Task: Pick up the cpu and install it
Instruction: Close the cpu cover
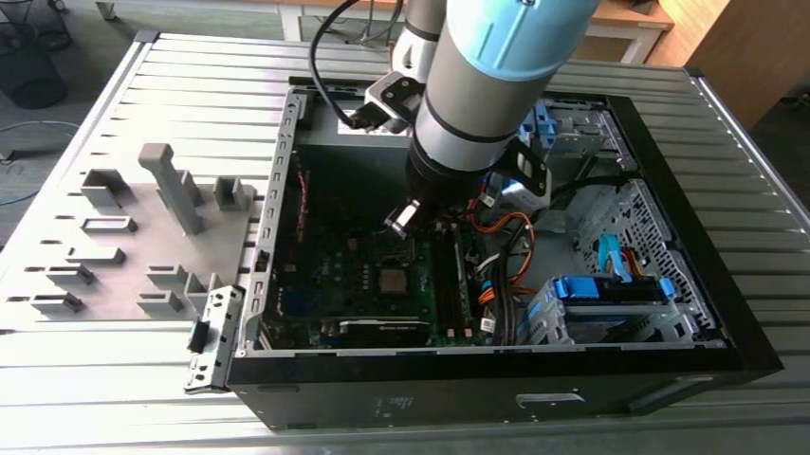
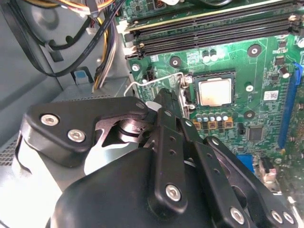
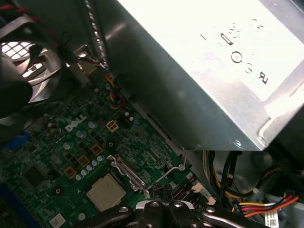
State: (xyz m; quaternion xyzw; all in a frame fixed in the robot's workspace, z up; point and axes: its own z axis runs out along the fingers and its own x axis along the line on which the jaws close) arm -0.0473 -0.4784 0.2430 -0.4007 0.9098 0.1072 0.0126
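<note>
Centrally on the slatted metal table [image 1: 127, 398] lies the open computer case [image 1: 506, 398], side panel off, interior facing up. On the exterior view's left of the case, a grey plate [image 1: 51, 227] carries several grey plastic holder blocks [image 1: 171, 185], some upright and tall, others low. Beyond the table a grey floor is visible, with a black wire basket [image 1: 32, 57] at the far corner on the exterior view's left, and wooden furniture [image 1: 746, 47] on the exterior view's right. The arm reaches down into the case, and the gripper [image 1: 402, 218] hangs above the green motherboard [image 1: 336, 275]. In both wrist views the gripper [image 2: 166, 95] [image 3: 163, 190] has its fingers drawn together with nothing visible between them, close to the thin wire socket lever [image 2: 156, 80]. The cpu [image 1: 396, 281] lies flat in its socket on the motherboard, silvery top facing up [image 2: 214, 91] [image 3: 105, 191], just beside the fingertips and apart from them. The metal power supply box [image 3: 199, 71] sits along the case wall.
</note>
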